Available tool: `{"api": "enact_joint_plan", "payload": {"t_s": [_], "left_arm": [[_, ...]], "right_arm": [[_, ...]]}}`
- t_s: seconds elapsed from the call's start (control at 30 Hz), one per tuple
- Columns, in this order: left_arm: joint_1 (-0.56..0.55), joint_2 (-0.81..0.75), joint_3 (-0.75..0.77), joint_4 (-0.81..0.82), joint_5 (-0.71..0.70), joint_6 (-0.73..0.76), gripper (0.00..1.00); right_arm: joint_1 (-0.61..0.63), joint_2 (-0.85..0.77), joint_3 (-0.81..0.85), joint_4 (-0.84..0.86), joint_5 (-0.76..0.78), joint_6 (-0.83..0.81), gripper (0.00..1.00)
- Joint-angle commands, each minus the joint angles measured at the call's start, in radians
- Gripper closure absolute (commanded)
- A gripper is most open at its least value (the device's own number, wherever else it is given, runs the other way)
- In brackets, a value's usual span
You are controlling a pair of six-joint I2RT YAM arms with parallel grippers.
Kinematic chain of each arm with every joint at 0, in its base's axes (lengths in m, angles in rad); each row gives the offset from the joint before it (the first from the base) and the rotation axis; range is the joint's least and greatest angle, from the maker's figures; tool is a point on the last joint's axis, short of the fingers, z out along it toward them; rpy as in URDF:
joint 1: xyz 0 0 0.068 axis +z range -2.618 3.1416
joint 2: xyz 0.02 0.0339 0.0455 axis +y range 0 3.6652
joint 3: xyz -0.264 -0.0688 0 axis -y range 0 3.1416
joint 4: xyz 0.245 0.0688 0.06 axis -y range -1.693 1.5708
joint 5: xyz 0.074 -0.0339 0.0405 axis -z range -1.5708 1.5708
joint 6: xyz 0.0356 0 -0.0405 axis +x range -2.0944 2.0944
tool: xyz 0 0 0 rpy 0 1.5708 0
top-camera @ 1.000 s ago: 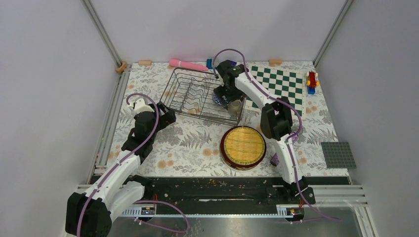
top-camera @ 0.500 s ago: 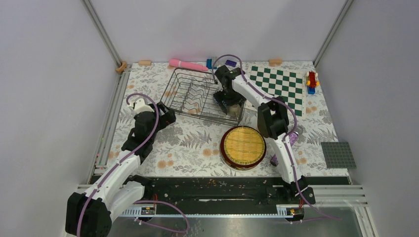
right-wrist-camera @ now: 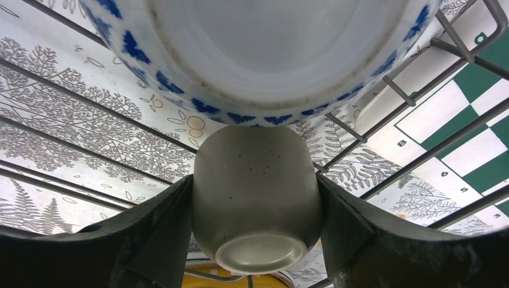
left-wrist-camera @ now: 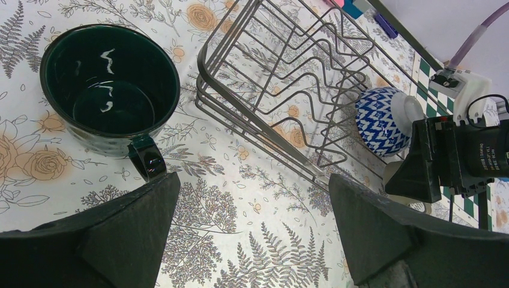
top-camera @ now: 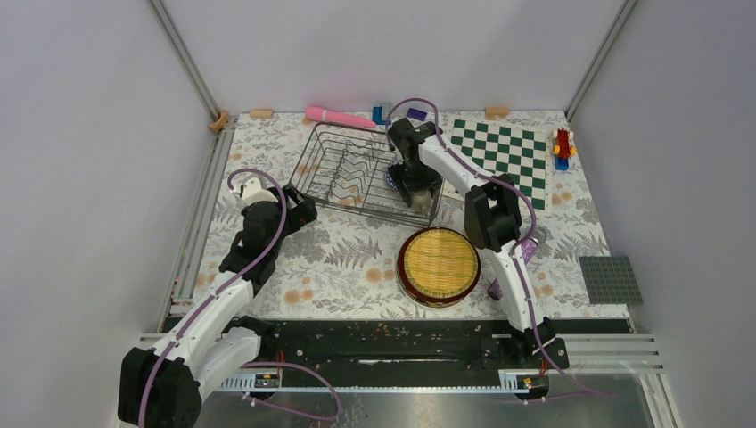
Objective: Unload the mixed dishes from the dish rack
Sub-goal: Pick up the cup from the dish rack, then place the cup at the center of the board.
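The dish rack (top-camera: 348,174) is a dark wire basket at the back centre of the table. At its right end lie a blue-and-white patterned bowl (right-wrist-camera: 264,54) and, right below it, a small beige cup (right-wrist-camera: 255,192) on its side. My right gripper (right-wrist-camera: 255,187) reaches into that end (top-camera: 417,189), and both fingers press the cup's sides. A dark green mug (left-wrist-camera: 108,84) stands upright on the cloth left of the rack (left-wrist-camera: 282,72). My left gripper (left-wrist-camera: 252,240) hovers beside it, open and holding nothing. A stack of plates (top-camera: 438,265) with a yellow woven-look one on top sits in front of the rack.
A green-and-white chessboard (top-camera: 504,152) lies right of the rack. A pink object (top-camera: 339,116) lies behind the rack, a toy figure (top-camera: 562,147) at the back right, and a grey studded plate (top-camera: 611,278) at the right edge. A purple cylinder (top-camera: 495,287) stands beside the right arm.
My right gripper has shifted slightly left and down into the rack's right end, and its jaws have narrowed onto the beige cup. The left arm has not moved.
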Motion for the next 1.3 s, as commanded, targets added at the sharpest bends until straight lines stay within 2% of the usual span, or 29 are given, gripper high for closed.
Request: {"api": "enact_joint_plan", "payload": {"t_s": [0.0, 0.3, 0.53, 0.67, 0.8, 1.0, 1.03, 1.13, 1.27], "left_arm": [[0.001, -0.005, 0.032, 0.035, -0.023, 0.008, 0.01], [0.001, -0.018, 0.025, 0.045, 0.004, 0.007, 0.01], [0.001, -0.032, 0.010, 0.091, 0.102, 0.012, 0.01], [0.001, -0.044, -0.003, 0.138, 0.209, 0.014, 0.01], [0.002, -0.046, -0.024, 0.231, 0.388, -0.006, 0.01], [0.001, 0.009, -0.080, 0.534, 0.746, -0.091, 0.01], [-0.004, 0.025, -0.092, 0.597, 0.799, -0.111, 0.01], [-0.034, 0.073, -0.097, 0.728, 0.890, -0.149, 0.01], [-0.101, 0.121, -0.070, 0.772, 0.920, -0.159, 0.05]], "right_arm": [[0.008, -0.108, -0.009, 0.030, -0.037, 0.045, 0.52], [0.007, -0.273, -0.178, 0.181, -0.082, 0.099, 0.58], [0.007, -0.473, -0.415, 0.418, -0.146, 0.166, 0.60], [0.007, -0.630, -0.616, 0.648, -0.224, 0.235, 0.63], [0.010, -0.794, -0.843, 0.940, -0.319, 0.341, 0.65], [0.051, -0.977, -1.163, 1.452, -0.438, 0.534, 0.67], [0.061, -0.997, -1.202, 1.552, -0.440, 0.582, 0.67], [0.119, -1.049, -1.288, 1.696, -0.397, 0.627, 0.67], [0.182, -1.092, -1.364, 1.855, -0.357, 0.679, 0.67]]}}
